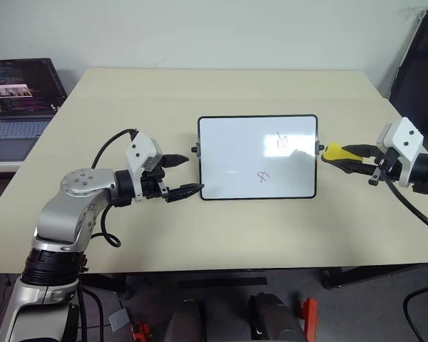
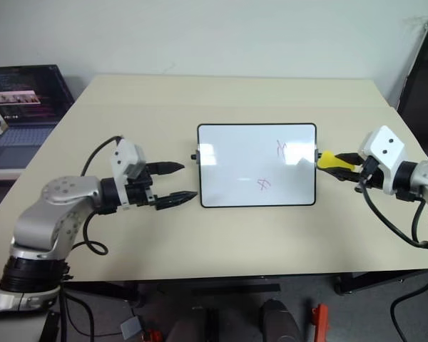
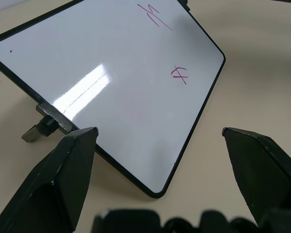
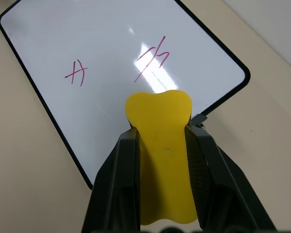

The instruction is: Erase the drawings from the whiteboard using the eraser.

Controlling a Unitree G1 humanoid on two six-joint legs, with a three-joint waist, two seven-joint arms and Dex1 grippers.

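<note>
The broad beige surface (image 1: 271, 228) takes up most of the room in front of me, with the whiteboard (image 1: 235, 142) standing near its middle, black frame and little knobs on its short sides. A laptop (image 1: 21, 100) sits open off the far left corner, its screen lit.

Two red-pink drawings show on the board: one scribble (image 1: 284, 140) toward the upper right part, and a smaller crossed mark (image 1: 264, 176) lower down, nearer the middle.

The left tool (image 1: 180, 176) hovers just beside the board's left edge, by its lower corner, its two black fingers (image 3: 63, 179) spread wide apart with nothing between them.

The right tool (image 1: 353, 158) is off the board's right edge, just beyond the knob there, pointing in toward the board. Its fingers (image 4: 121, 184) are pinching the yellow eraser (image 1: 335, 152), whose rounded end sticks out past the tips, near the frame but apart from the white face.
</note>
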